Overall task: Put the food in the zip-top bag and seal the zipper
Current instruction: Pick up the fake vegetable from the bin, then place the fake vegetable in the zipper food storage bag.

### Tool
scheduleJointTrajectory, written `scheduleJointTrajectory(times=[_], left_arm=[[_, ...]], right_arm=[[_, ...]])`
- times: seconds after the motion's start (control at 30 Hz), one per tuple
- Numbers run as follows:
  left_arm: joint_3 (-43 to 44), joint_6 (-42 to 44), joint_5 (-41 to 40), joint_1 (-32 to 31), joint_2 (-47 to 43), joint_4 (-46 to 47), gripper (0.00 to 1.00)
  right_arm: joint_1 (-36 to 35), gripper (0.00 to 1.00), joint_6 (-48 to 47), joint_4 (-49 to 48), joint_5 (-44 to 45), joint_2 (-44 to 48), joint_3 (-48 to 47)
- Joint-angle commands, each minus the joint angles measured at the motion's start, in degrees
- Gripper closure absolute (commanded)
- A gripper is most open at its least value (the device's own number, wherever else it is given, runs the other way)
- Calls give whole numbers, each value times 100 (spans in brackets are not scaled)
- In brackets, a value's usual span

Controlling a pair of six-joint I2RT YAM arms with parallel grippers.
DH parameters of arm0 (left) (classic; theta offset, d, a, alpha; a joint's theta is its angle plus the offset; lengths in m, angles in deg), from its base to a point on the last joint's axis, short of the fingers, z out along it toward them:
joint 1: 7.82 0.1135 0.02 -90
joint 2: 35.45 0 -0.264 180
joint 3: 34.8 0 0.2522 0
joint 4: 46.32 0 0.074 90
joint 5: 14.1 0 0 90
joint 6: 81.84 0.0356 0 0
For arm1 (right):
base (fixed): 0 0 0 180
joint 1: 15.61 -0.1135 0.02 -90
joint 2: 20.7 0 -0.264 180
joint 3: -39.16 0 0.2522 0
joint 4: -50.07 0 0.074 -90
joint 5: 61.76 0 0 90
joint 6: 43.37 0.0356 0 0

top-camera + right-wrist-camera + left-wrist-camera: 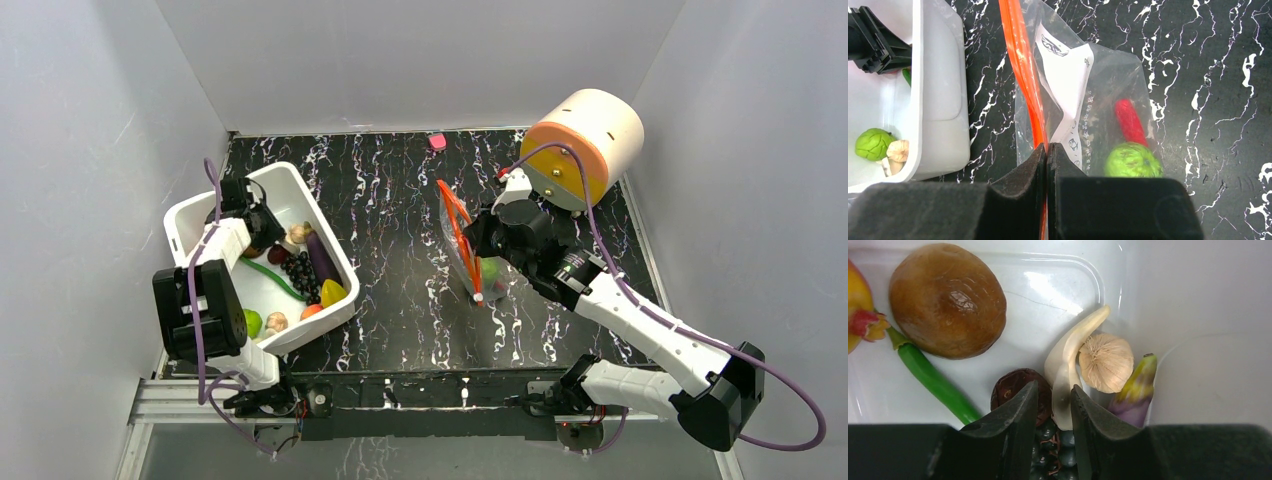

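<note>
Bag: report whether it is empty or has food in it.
Not empty. Through the clear bag, the right wrist view shows a green fruit and a red chili inside.

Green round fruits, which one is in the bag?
The green fruit beside the red chili inside the zip-top bag; the other sits in the white tub.

A tub [190, 215] sits on the left side of the table [400, 290]. The zip-top bag [1098, 90] lies right of centre, well apart from the tub. Inside the bag, a round fruit [1133, 161] lies just beside a chili [1129, 121]. The zipper [1023, 65] runs along the bag's left edge — the side facing the tub. In the tub, grapes [298, 272] lie beside an eggplant [322, 258]. Behind the bag — at the right rear — stands a drum [585, 145].
</note>
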Motion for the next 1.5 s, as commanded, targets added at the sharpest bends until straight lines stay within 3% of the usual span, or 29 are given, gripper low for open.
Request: scheduleJointTrajectory(times=[0.0,0.2,0.5,1.13,1.37,1.47], left_arm=[[90,147,423,51,89,-1,72],[134,144,533,60,225,-39,77],[86,126,656,60,-59,-140,100],[435,-5,951,55,-2224,-1142,100],[457,-177,2420,-24,-2895,-1166,100],[713,-191,3307,-375,-3119,-1406,100]], right_arm=[[13,100,51,-297,-35,124,-5],[15,100,84,-237,-36,181,12],[16,100,179,-165,-87,259,12],[2,100,947,-233,-961,184,64],[3,100,1269,-424,-1053,53,64],[1,100,1332,-507,-1014,-77,-8]])
